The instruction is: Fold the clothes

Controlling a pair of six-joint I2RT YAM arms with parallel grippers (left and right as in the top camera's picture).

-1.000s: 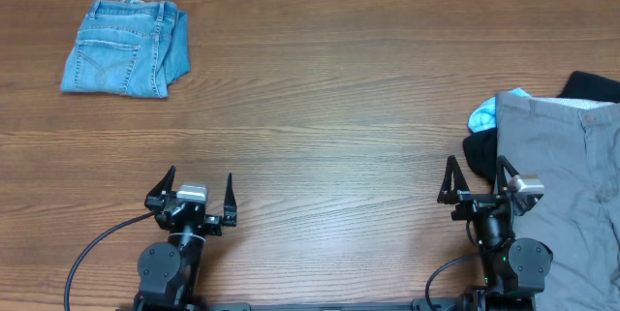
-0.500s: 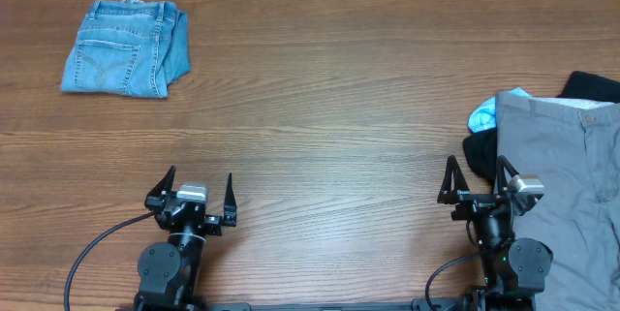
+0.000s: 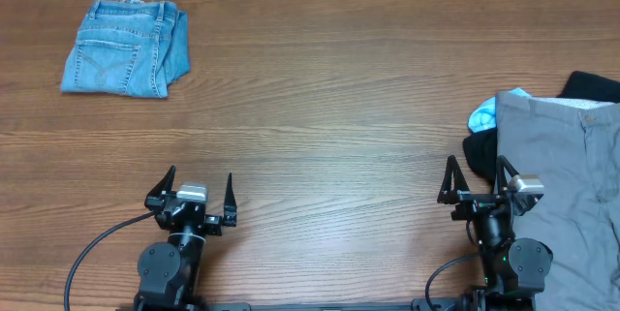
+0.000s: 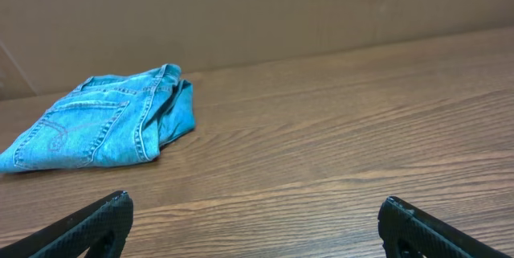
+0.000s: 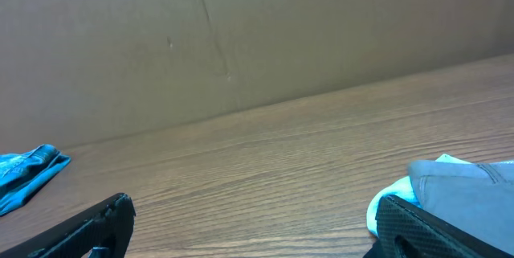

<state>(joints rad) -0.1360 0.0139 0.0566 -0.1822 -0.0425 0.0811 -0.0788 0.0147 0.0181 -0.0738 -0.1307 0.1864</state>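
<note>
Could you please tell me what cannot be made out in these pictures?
- Overhead: the grey trousers run off the right and bottom edges, so their full shape is unknown.
- Overhead: the black garment and light blue garment lie mostly under the grey trousers; their type cannot be told.
- Right wrist: the folded denim pair is cut by the left edge.

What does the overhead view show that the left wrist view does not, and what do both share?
Only overhead: the grey-green trousers, a black garment and a light blue garment heaped at the right edge, plus the right gripper, open. Only left wrist: the broad face of the brown backdrop, a mere strip from above. Both: the folded blue denim pair, the wooden table and the left gripper, open and empty.
</note>
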